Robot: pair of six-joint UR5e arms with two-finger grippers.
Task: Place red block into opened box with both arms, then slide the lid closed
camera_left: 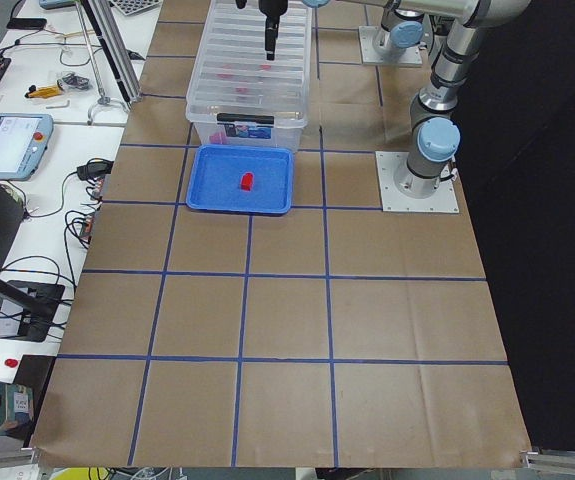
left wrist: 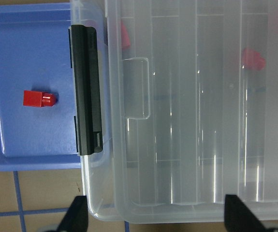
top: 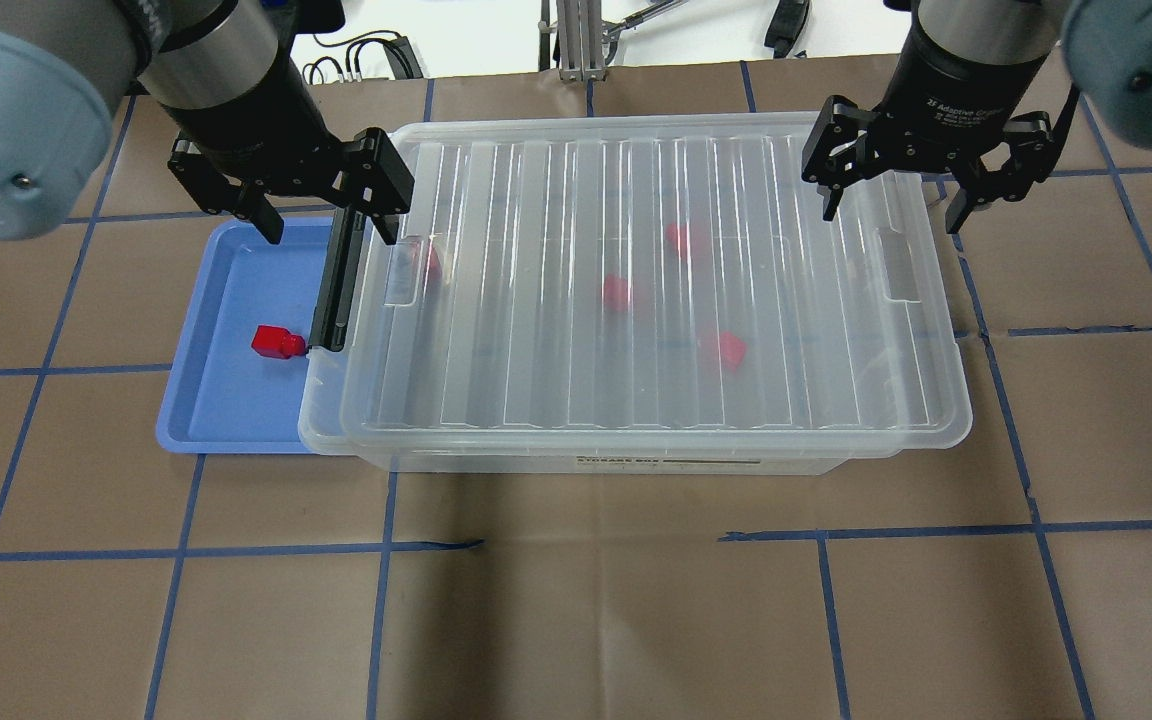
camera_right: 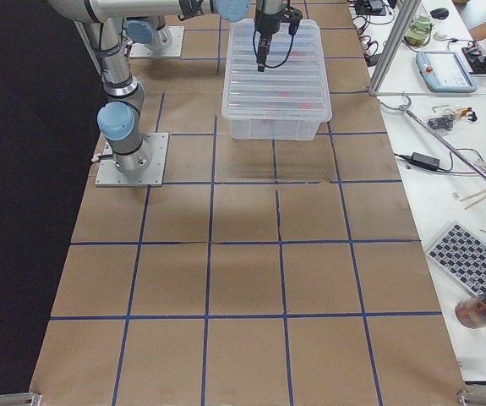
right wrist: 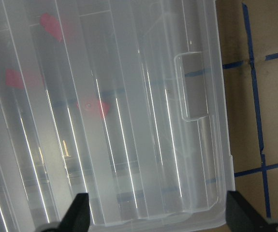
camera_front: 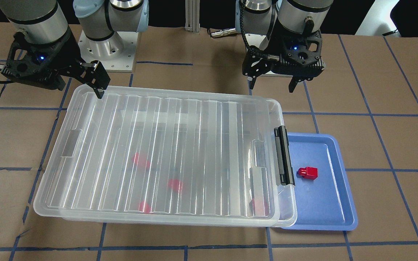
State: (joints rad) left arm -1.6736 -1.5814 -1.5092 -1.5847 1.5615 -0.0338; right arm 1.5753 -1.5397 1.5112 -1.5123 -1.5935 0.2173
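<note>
— How is the left gripper [top: 328, 218] set?
— Fingers spread wide, nothing between them. It hangs above the latch [top: 334, 290] end of the box [top: 496, 463], on the robot's side of it.
— And the right gripper [top: 893, 212]?
— The same: spread wide and empty, above the lid's other short end. Its wrist view shows the lid's corner lying below and between the fingertips.
— Where's the lid [top: 556, 380]?
— Flat on the box, covering nearly all of it. It sits slightly toward the right gripper's end. A narrow strip of the box shows past it by the latch, and it overhangs the box at the far end.
— The blocks?
— Four red blocks [top: 618, 292] show blurred through the lid, inside the box. A fifth block [top: 276, 343] lies on the tray [top: 226, 420], close to the latch and well below the left gripper.
— And the tray?
— Blue, at the latch end. Seen from above, the box's rim overlaps its edge.
</note>
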